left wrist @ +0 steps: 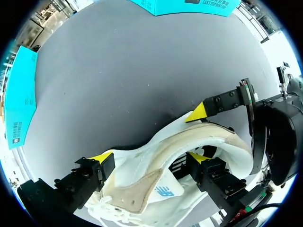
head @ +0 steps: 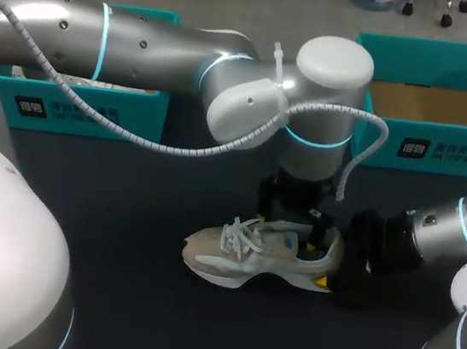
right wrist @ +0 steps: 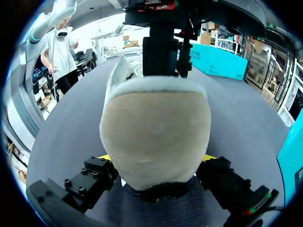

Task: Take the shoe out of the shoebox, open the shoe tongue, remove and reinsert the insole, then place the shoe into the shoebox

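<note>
A beige and white shoe (head: pixel 249 250) lies on its sole on the dark table, toe pointing left. My left arm reaches across to it, and my left gripper (head: pixel 300 222) hangs over the shoe's opening. In the left wrist view this gripper (left wrist: pixel 150 158) is open and straddles the shoe's (left wrist: pixel 189 142) side wall, with one finger (left wrist: pixel 208 170) down inside the opening and the other outside. My right gripper (head: pixel 337 270) comes in from the right. It is shut on the heel of the shoe (right wrist: pixel 156 132), a yellow tip showing on each side of it (right wrist: pixel 157 158).
An open teal shoebox (head: pixel 426 148) with a bare brown bottom stands at the back right. A second teal box (head: pixel 79 107) stands at the back left, partly behind my left arm. Dark tabletop (head: pixel 131 299) lies in front of the shoe.
</note>
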`<state>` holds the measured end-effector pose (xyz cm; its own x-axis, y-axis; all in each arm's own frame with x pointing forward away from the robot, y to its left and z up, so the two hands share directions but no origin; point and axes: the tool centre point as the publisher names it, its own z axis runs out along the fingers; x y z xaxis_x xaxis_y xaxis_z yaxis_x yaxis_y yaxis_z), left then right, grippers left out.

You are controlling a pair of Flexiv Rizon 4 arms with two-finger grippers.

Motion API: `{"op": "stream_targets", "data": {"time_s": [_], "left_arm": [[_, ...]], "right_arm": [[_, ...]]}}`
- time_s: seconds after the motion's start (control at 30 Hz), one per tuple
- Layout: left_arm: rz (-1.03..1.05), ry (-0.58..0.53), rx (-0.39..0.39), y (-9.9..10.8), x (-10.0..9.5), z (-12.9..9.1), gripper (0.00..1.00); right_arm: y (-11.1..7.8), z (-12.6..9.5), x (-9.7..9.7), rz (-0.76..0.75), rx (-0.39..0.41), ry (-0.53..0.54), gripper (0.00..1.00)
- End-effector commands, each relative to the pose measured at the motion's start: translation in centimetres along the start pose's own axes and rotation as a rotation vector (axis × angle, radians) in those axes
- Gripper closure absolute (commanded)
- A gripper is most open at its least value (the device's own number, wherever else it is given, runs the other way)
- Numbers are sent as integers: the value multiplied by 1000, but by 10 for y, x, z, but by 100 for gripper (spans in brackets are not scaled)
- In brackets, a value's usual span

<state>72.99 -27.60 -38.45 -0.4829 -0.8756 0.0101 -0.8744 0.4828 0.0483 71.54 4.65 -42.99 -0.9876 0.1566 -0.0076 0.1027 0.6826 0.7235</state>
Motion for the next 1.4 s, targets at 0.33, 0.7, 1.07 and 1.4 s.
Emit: {"op": "stream_targets", "data": {"time_s": [0.33,0.7,1.07,1.4], "left_arm": [[-136,-83,6,17,-5,1,0],[-196,-162,15,25,-18,-8,0],[-247,-169,41,34,-33,-25,0],[-283,-186,56,45,-47,-42,0]], "right_arm": [[-1,2,0,0,0,-2,100],[-1,2,0,0,0,-2,100],[-1,2,0,0,0,-2,100],[-1,2,0,0,0,-2,100]]}}
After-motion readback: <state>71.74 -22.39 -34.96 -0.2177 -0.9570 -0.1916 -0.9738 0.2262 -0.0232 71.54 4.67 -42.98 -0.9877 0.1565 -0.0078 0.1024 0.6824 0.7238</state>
